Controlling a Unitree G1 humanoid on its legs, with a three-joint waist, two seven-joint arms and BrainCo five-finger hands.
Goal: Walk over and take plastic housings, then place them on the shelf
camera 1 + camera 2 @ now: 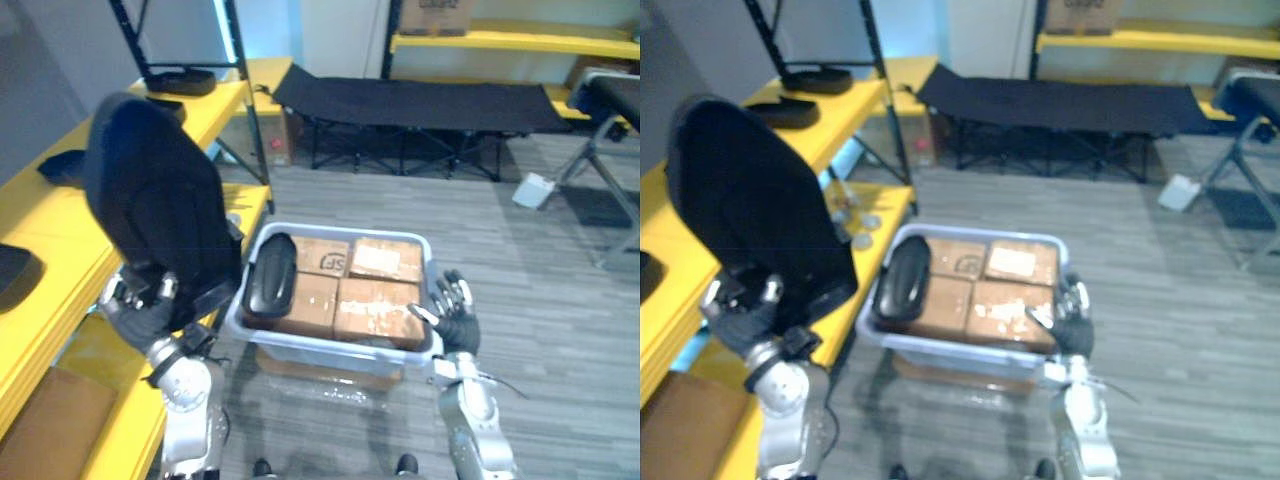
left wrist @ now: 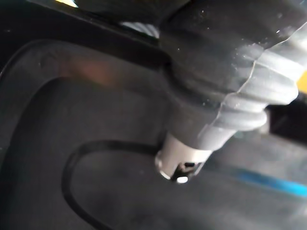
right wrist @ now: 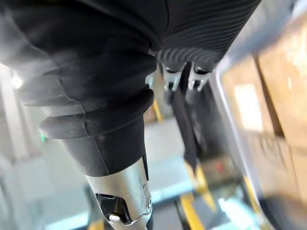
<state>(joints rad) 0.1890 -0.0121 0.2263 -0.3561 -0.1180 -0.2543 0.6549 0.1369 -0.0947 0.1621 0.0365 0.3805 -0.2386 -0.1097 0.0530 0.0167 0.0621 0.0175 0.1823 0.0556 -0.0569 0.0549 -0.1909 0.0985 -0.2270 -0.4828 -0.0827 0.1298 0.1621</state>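
Note:
My left hand (image 1: 140, 308) is shut on the lower edge of a large black plastic housing (image 1: 155, 200) and holds it upright, beside the yellow shelf (image 1: 40, 235) on the left. In the left wrist view the housing's dark surface (image 2: 72, 158) lies right behind the hand. A second, smaller black housing (image 1: 272, 272) lies in the grey bin (image 1: 330, 347), on top of cardboard boxes (image 1: 380, 292). My right hand (image 1: 455, 312) is open at the bin's right rim with its fingers pointing up, holding nothing.
More black housings (image 1: 180, 80) lie on the shelf's top level. A black folding cot (image 1: 410, 102) stands behind the bin, and another yellow shelf (image 1: 520, 38) runs along the back wall. A brown box (image 1: 50, 425) sits on the lower left shelf. Grey floor opens to the right.

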